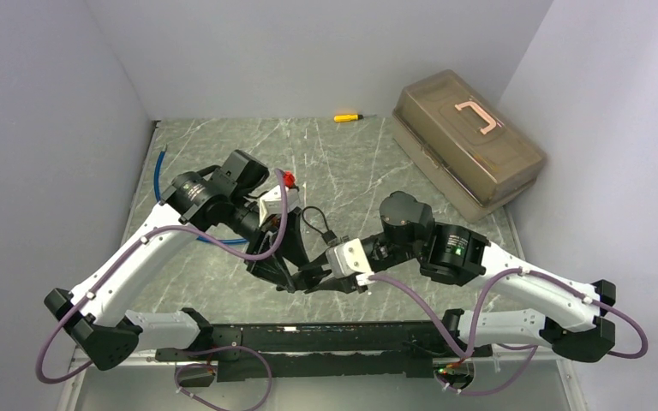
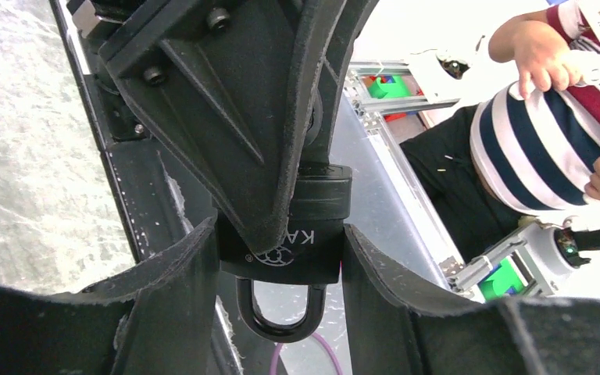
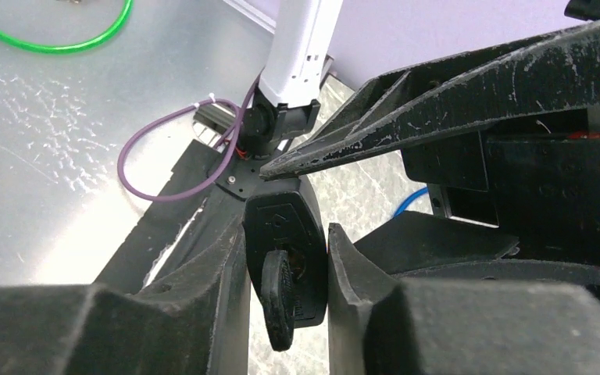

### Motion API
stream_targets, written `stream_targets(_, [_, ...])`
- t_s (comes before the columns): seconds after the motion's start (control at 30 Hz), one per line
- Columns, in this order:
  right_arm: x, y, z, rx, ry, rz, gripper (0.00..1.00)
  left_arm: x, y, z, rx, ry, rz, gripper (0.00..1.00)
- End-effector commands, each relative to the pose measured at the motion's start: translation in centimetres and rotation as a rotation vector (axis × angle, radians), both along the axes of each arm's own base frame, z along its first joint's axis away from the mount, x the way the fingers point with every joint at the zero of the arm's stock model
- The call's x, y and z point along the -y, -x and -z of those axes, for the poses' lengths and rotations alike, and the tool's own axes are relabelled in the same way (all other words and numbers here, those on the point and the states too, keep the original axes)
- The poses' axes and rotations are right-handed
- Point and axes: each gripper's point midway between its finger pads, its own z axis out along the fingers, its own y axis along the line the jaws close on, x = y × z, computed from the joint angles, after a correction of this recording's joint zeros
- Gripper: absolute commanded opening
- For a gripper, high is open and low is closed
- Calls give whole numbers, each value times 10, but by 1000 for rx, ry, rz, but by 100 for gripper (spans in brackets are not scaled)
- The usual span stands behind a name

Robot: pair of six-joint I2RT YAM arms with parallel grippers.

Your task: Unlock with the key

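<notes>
A black padlock point(image 2: 312, 254) hangs shackle-down point(image 2: 281, 316) between my left gripper's point(image 2: 280, 234) fingers point(image 2: 180, 289), which are shut on its narrow sides. In the right wrist view the padlock's point(image 3: 285, 223) underside faces the camera, and a black key point(image 3: 277, 301) sits in the keyhole, edge-on. My right gripper point(image 3: 287, 234) is closed against the padlock's two flat faces, and the key head lies free in the gap. In the top view both grippers meet high over the table's middle, left point(image 1: 302, 278) and right point(image 1: 330, 278), and they hide the padlock.
A tan toolbox point(image 1: 469, 141) stands at the back right. A yellow screwdriver point(image 1: 347, 117) lies by the back wall, and a blue cable point(image 1: 161, 171) runs at the left. A black rail point(image 1: 308, 338) runs along the near edge. A person in a striped shirt point(image 2: 531, 148) stands beyond the table.
</notes>
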Motion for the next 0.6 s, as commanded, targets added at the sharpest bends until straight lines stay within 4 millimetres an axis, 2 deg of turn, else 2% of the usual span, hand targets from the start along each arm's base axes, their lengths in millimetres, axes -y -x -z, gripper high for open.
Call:
stream_targets(0.0, [-3, -7, -25, 18, -75, 54, 0, -1, 2, -28, 128, 125, 14, 6])
stream_targets(0.03, [-2, -6, -26, 17, -85, 57, 0, -1, -1, -26, 148, 112, -2, 10])
stream_targets(0.13, [2, -6, -27, -1, -108, 79, 0, -2, -13, -24, 282, 89, -60, 38])
stream_targets(0.2, [3, -9, -27, -16, -118, 108, 0, -4, -24, -21, 386, 64, -105, 68])
stream_targets(0.23, [4, -12, -27, -21, -124, 127, 0, -7, -30, -20, 443, 52, -131, 74])
stream_targets(0.37, [5, -25, -29, -61, -154, 224, 0, -19, -56, -26, 713, 23, -239, 78])
stream_targets(0.4, [4, -29, -31, -69, -173, 245, 0, -20, -60, -26, 751, 21, -257, 84])
stream_targets(0.43, [4, -31, -36, -79, -199, 265, 0, -22, -62, -27, 783, 25, -268, 92])
stream_targets(0.57, [3, -43, -53, -108, -280, 334, 0, -27, -57, -22, 816, 33, -287, 97])
